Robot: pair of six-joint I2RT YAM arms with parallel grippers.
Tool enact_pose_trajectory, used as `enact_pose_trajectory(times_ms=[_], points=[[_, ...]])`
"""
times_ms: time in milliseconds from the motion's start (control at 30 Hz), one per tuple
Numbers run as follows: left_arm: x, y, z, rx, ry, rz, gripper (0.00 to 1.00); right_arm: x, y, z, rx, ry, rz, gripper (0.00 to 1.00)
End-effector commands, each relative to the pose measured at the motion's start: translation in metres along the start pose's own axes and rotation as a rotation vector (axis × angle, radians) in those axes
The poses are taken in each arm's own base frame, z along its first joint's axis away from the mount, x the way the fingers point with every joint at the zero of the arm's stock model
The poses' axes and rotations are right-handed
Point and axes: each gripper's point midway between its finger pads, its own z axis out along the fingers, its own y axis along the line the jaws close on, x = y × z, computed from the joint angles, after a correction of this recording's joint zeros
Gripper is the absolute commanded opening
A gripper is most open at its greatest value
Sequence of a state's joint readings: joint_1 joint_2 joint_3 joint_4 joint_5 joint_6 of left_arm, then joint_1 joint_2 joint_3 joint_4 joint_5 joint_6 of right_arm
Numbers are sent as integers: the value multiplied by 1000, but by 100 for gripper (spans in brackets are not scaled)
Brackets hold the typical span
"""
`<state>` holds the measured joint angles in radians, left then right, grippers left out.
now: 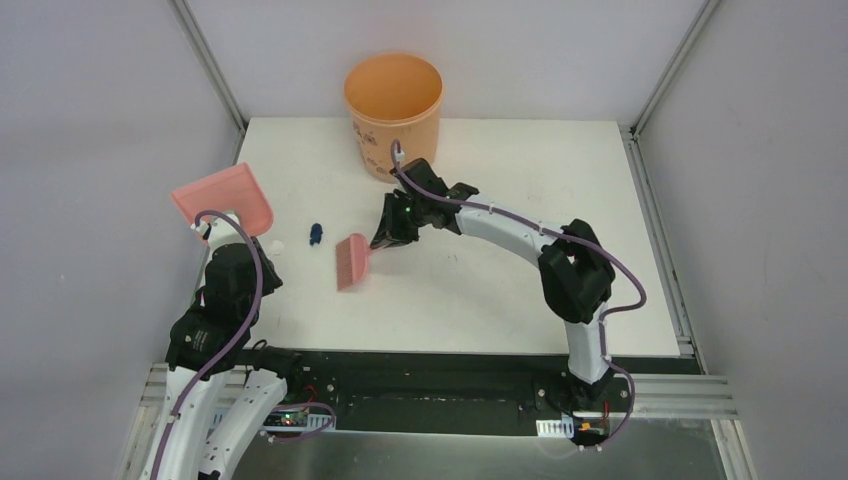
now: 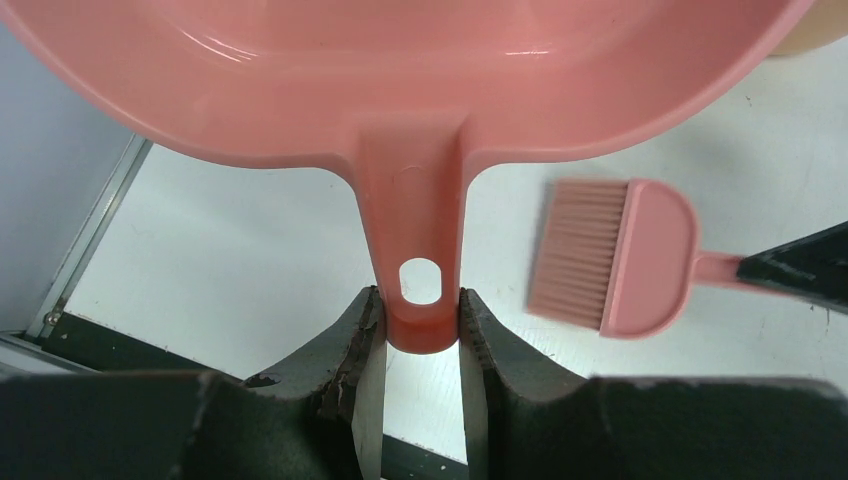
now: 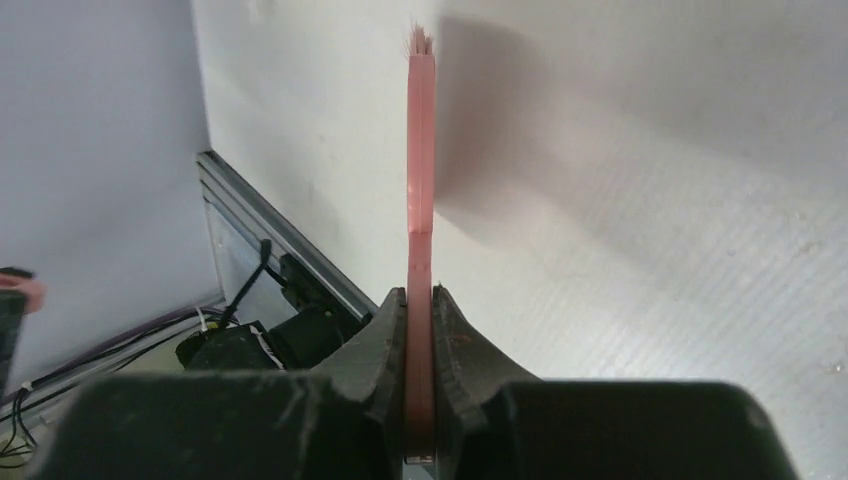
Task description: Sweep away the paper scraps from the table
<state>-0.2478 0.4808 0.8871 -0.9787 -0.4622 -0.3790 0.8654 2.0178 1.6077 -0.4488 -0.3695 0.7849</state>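
Note:
A dark blue paper scrap and a small white one lie on the white table, left of centre. My left gripper is shut on the handle of the pink dustpan, which is tilted up at the table's left edge. My right gripper is shut on the handle of the pink hand brush. The brush's bristles point toward the near-left, just right of the blue scrap. The right wrist view shows the white scrap at its top edge.
An orange bucket stands at the back of the table, just behind the right arm's wrist. Grey walls and metal posts frame the table on three sides. The arm bases sit along the near edge.

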Motion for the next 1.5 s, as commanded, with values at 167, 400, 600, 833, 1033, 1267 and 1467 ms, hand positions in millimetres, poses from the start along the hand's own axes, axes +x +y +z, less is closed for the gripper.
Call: enact_pose_trajectory(times_ms=[167, 400, 600, 833, 1033, 1267, 1467], points=[[-8, -8, 3, 30, -25, -9, 0, -34, 134, -2, -428, -14, -123, 0], [-5, -12, 5, 46, -12, -1, 0, -54, 174, 68, -553, -61, -147, 0], [-3, -18, 9, 66, 6, 13, 0, -56, 171, 92, -388, -153, -93, 0], [-1, -22, 10, 88, 19, 23, 0, -78, 135, 93, -145, -290, -49, 0], [-3, -23, 7, 102, 3, 17, 0, -96, 87, 91, 3, -344, -4, 0], [-4, -25, 5, 118, -4, 15, 0, -102, 34, 81, 108, -314, 75, 0], [-5, -25, 4, 127, -18, 10, 0, -97, -20, 56, 174, -276, 190, 0]])
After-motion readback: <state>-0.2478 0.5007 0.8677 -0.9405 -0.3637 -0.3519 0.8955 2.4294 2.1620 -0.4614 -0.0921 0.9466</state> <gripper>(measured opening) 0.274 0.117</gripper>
